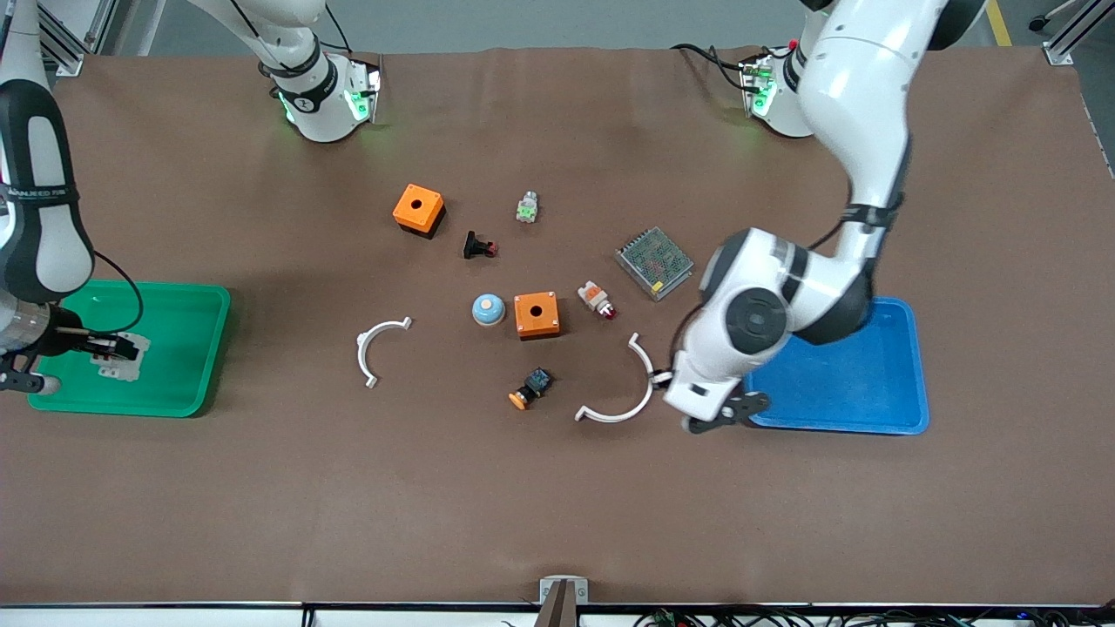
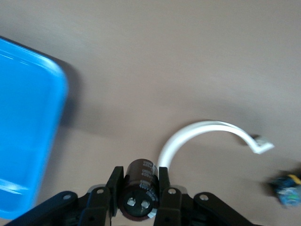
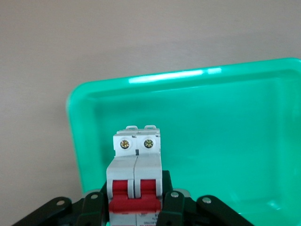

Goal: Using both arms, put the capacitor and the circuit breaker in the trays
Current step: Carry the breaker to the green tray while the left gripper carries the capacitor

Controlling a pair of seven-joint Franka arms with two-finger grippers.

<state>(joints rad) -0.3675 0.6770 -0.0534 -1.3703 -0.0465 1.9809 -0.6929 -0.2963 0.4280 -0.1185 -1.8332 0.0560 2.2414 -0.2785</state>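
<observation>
My left gripper [image 1: 727, 416] is shut on the capacitor [image 2: 139, 187], a small dark cylinder with two metal terminals on its end. It hangs over the brown table, just beside the blue tray [image 1: 836, 383], which also shows in the left wrist view [image 2: 26, 141]. The capacitor is hidden in the front view. My right gripper [image 1: 109, 348] is shut on the circuit breaker [image 3: 136, 174], a white block with red toggles. It holds the breaker [image 1: 119, 359] well above the green tray [image 1: 213, 348], whose wall shows in the right wrist view [image 3: 211, 136]. The breaker does not touch the tray floor.
A white arc [image 1: 623, 396] lies close beside my left gripper, toward the right arm's end. Mid-table lie another white arc [image 1: 380, 348], two orange boxes [image 1: 419, 209] [image 1: 537, 314], a blue dome [image 1: 489, 309], a black flanged button [image 1: 478, 246], a white-and-orange piece [image 1: 597, 300], a mesh-covered unit [image 1: 654, 262] and an orange-capped button [image 1: 530, 388].
</observation>
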